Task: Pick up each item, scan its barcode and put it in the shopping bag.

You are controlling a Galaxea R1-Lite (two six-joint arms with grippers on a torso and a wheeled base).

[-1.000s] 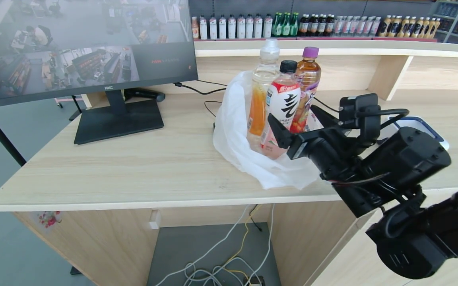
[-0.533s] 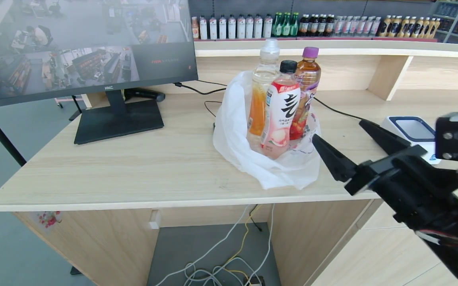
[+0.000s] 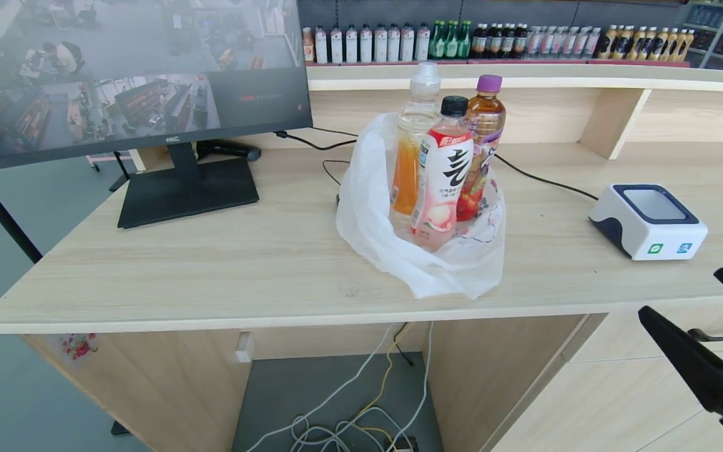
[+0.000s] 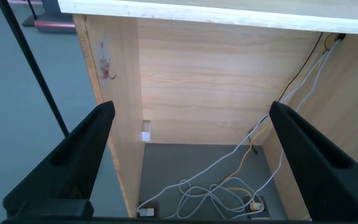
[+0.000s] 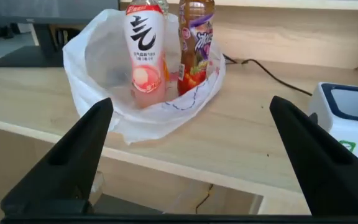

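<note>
The white shopping bag (image 3: 393,245) sits open in the middle of the wooden counter (image 3: 211,270). Three bottles stand upright in it: a pink-labelled bottle with a black cap (image 3: 443,182), a clear bottle of orange drink (image 3: 413,138) and an amber bottle with a purple cap (image 3: 484,125). The white barcode scanner (image 3: 647,220) rests to the right of the bag. My right gripper (image 3: 678,290) is open and empty, off the counter's front edge at the lower right. Its wrist view faces the bag (image 5: 104,81) and the scanner (image 5: 347,118). My left gripper (image 4: 191,109) is open, low before the counter's front panel (image 4: 216,74).
A monitor (image 3: 129,69) on a black stand occupies the counter's back left. A black cable (image 3: 543,181) runs from the scanner behind the bag. Cables (image 3: 342,420) lie on the floor under the counter. A raised ledge (image 3: 524,78) runs behind, with shelves of bottles beyond.
My right gripper has pulled away from the bottles in the bag, moving right and back past the counter's front edge, open throughout. Bag and bottles have stayed put.
</note>
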